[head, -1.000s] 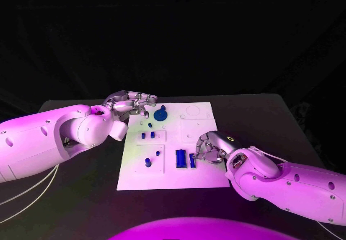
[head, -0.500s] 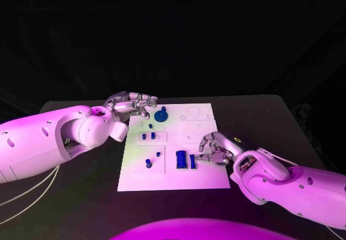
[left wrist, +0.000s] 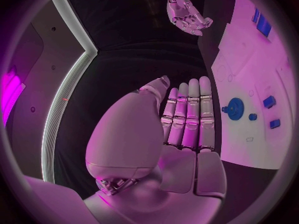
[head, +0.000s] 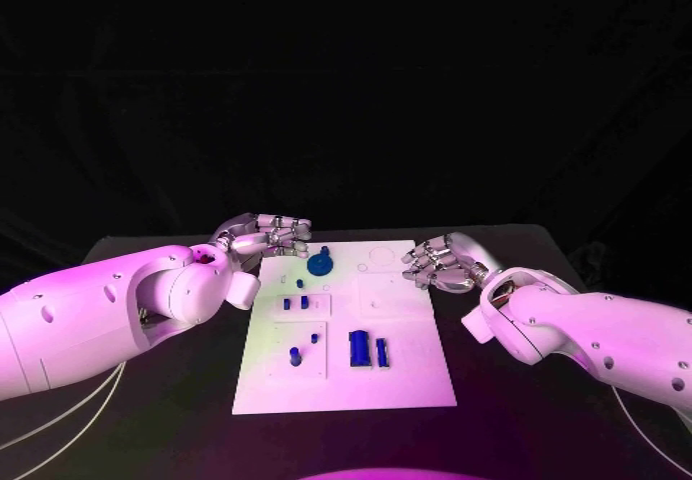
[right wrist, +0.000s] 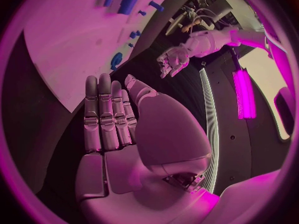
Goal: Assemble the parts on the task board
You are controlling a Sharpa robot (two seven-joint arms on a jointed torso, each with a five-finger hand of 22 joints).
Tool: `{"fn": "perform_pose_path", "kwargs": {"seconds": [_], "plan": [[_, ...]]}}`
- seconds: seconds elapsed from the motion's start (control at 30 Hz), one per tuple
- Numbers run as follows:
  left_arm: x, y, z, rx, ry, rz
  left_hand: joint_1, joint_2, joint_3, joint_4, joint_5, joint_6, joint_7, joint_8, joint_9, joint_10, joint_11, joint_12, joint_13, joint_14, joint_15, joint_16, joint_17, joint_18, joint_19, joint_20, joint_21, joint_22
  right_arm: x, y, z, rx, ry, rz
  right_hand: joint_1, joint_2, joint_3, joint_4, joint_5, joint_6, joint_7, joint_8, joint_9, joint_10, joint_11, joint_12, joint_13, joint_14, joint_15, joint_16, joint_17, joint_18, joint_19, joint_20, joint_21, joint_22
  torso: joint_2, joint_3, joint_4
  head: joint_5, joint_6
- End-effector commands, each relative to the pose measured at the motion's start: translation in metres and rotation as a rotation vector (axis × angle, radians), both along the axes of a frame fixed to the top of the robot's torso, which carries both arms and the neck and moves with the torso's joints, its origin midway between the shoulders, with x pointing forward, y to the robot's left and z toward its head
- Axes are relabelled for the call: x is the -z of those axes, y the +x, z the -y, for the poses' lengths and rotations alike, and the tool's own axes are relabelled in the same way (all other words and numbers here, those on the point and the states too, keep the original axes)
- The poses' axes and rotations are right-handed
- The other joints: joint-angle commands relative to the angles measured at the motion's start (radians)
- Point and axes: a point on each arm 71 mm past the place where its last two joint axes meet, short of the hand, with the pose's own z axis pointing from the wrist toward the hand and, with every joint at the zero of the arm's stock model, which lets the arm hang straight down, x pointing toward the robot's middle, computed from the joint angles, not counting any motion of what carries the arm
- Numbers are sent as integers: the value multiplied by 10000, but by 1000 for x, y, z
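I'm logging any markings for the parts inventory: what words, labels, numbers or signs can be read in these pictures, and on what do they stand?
None can be read. The task board shows only faint outlines and circles, no legible text. The blue parts bear no visible marks. The left hand and the right hand show no readable label or brand.

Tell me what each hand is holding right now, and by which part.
Nothing is held. The left hand and the right hand both show flat, bare fingers, off the task board.

Parts point(head: 361, 347) on the task board point(head: 404, 380), a hand at each far corner.
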Motion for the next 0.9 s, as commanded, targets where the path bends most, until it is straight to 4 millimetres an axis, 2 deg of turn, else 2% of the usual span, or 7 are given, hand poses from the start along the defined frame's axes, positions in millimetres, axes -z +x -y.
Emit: {"fn": "perform_pose_path", "kwargs": {"seconds": [0.03, 0.23, 0.53, 0.57, 0.73, 0.77, 0.9], "plan": [[-2, 6, -7, -1012, -495, 980, 167, -3, 31, 63, -2, -61, 14, 31, -39, -124, 116, -247, -253, -288, 195, -1165, -500, -209, -530, 334, -995, -623, -3, 18, 2, 129, 3155, -1158, -161, -72, 346, 16, 45, 472, 8, -511, -310, 452, 110, -585, -1228, 263, 136, -967, -750, 114, 94, 157, -697, -890, -251, -73, -53, 28, 333], [6, 15, -13, -1978, -558, 1237, 220, 30, -124, 120, 5, -268, -90, -303, -138, -208, 416, -885, -891, -435, 574, -3482, -1337, -95, -1092, 1030, -3131, -2143, -7, 47, 7, 468, 3931, -1045, -408, -222, 483, -82, 69, 654, 101, -1274, -692, 331, 300, -1386, -2644, -132, 447, -2220, -1737, 45, -61, 446, -1630, -2105, -422, -83, -38, 26, 597], [17, 22, -5, -2591, -593, 1186, 242, 205, -649, 52, 11, -454, -160, -552, -170, -440, 588, -1495, -1327, -236, 816, -5094, -2110, -348, -945, 1098, -4633, -3407, -5, 68, 11, 720, 4034, -862, -708, -89, 118, -237, 197, 908, 211, -2007, -1167, 366, 467, -1845, -3868, -46, 626, -2644, -2942, 65, -234, 736, -2419, -3991, -561, -35, 28, 109, 811], [18, 21, -2, -2002, -440, 913, -4263, 524, -1365, -552, -522, -3253, -647, -1195, -812, -3421, 5, -2362, -1966, -2966, 269, -5977, -2416, -653, -3261, 227, -5602, -3916, -3, 68, 14, 1128, 3375, -801, -4720, 746, -744, -563, -275, -2120, -389, -2731, -1480, -2945, -31, -2474, -4507, -3399, 208, -3264, -3317, -531, -3009, 58, -3030, -5524, -506, -58, 2, 82, 774], [18, 19, 1, -2095, -371, 990, -5678, 714, -1617, -766, -681, -4224, -795, -1195, -812, -4436, -152, -2362, -1966, -3824, 142, -5977, -3177, -816, -3925, -55, -5602, -4111, -3, 64, 13, 1270, 3598, -737, -6090, 746, -1072, -563, -374, -3039, -584, -2731, -2255, -4011, -123, -2474, -4507, -4491, 150, -3264, -3515, -596, -4008, -156, -3030, -6170, -509, -49, 128, 27, 865], [19, 18, 3, -2136, -340, 1025, -6032, 744, -1667, -816, -725, -4449, -833, -1195, -812, -4671, -189, -2362, -1966, -4036, 101, -5977, -3177, -870, -4104, -125, -5602, -4153, -3, 62, 12, 1335, 3696, -710, -6407, 746, -1144, -563, -407, -3272, -629, -2731, -2255, -4270, -161, -2474, -4507, -4755, -569, -3264, -3545, -659, -4230, -210, -3030, -6293, -510, -46, 183, 2, 905], [19, 11, 12, -2404, -137, 1261, -7422, 1500, -1896, -1007, -888, -5330, -984, -1195, -812, -5608, -368, -2362, -1966, -4879, -58, -5977, -3177, -976, -4803, -398, -5602, -4314, -4, 51, 7, 1779, 4300, -549, -7655, 746, -1423, -563, -544, -4198, -815, -2731, -2255, -5298, -301, -2474, -4507, -5801, -569, -3264, -4301, -809, -5104, -427, -3030, -6778, -518, -22, 538, -154, 1161]]}}
